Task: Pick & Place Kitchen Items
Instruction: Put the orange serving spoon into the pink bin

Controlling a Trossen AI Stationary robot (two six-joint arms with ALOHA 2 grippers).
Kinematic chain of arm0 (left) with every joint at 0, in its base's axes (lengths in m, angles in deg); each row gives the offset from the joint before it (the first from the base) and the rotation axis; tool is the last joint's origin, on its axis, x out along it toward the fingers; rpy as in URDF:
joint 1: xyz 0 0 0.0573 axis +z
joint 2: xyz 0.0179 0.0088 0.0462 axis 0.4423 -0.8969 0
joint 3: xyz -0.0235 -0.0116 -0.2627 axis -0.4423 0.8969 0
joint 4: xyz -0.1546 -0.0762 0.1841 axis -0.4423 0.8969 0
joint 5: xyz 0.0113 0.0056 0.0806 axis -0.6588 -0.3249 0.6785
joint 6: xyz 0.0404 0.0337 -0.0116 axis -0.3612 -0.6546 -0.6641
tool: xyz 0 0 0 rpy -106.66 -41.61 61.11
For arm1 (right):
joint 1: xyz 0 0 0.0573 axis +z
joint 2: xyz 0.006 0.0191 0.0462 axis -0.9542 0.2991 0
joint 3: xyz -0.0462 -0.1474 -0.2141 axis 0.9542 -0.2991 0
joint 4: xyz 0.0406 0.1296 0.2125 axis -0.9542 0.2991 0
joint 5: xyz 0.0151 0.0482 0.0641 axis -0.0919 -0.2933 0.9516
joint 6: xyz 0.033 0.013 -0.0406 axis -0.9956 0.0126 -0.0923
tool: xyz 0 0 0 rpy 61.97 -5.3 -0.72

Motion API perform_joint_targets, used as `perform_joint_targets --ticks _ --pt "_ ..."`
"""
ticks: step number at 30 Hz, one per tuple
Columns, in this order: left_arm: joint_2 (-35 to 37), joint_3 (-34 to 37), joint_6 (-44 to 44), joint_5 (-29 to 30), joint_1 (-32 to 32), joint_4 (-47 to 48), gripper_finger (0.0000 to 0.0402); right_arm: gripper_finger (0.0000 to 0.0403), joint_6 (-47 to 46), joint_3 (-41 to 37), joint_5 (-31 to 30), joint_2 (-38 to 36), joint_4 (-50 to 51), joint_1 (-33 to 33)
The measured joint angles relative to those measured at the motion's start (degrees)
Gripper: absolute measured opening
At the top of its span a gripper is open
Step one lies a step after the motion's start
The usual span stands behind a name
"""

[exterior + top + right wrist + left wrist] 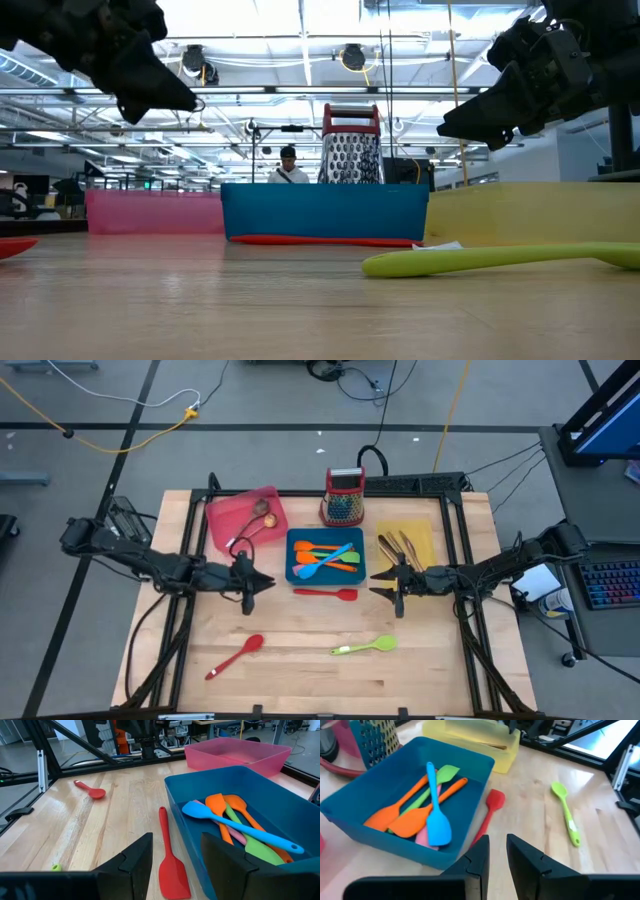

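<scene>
A: Where are the utensils?

B: Four silicone spatulas (326, 557), two orange, one green, one blue, lie in the blue tray (293, 540), with something pink under them. A red spatula (327, 593) lies flat on the table (300, 660) just in front of that tray. A red spoon (235, 656) and a green spoon (364, 647) lie apart nearer the table's front edge. Copper-toned cutlery (257, 518) sits in the pink tray (225, 512), and metal pieces (398, 546) in the yellow tray (425, 532); I cannot count those.

A: And the tools?

B: The left tool (262, 582) hangs above the table beside the blue tray, its fingers (477, 860) a narrow gap apart, holding nothing. The right tool (382, 580) hangs opposite, fingers (137, 857) partly open beside the red spatula, also empty.

A: The surface and room?

B: A pale wooden table in a black frame, with a red-framed grater (345, 497) behind the trays. Beyond it is a grey floor with cables, a ceiling with lights, and a person (288, 167) far back.
</scene>
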Motion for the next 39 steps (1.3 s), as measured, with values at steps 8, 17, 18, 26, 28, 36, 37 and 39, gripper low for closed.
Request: perform_joint_targets --ticks 8,17,18,26,28,36,37,39 --pt "-1.14 0.02 7.11 4.74 -5.95 -0.54 0.0072 0.0160 0.03 0.00 -0.04 0.00 0.00 -0.02" --pt "-12.17 -5.25 7.69 7.78 -10.89 -0.67 0.0072 0.0160 0.44 0.00 -0.03 0.00 0.02 0.01" --pt "-13.81 -6.91 6.95 7.79 -11.28 0.57 0.0072 0.0160 0.44 0.00 -0.03 0.00 0.02 0.01" --pt "-22.24 -19.13 2.13 5.91 -15.43 14.10 0.0072 0.0160 0.44 -0.09 -0.01 -0.01 1.57 -0.02" --pt "-22.86 -20.84 3.29 5.66 -16.27 16.64 0.0072 0.0160 0.33 -0.45 0.00 -0.02 1.52 0.01" --pt "-22.88 -21.84 14.02 1.32 -18.31 23.90 0.0072 0.0160 -0.36 -2.16 0.18 -0.02 1.54 0.01" --pt "-22.88 -21.84 15.46 0.39 -18.45 25.08 0.0072 0.0160 -0.24 -2.16 0.18 -0.02 1.34 0.01" --pt "-22.91 -21.84 18.32 -1.21 -18.69 27.49 0.0072 0.0160 -0.26 -2.16 0.18 -0.02 1.07 0.01"
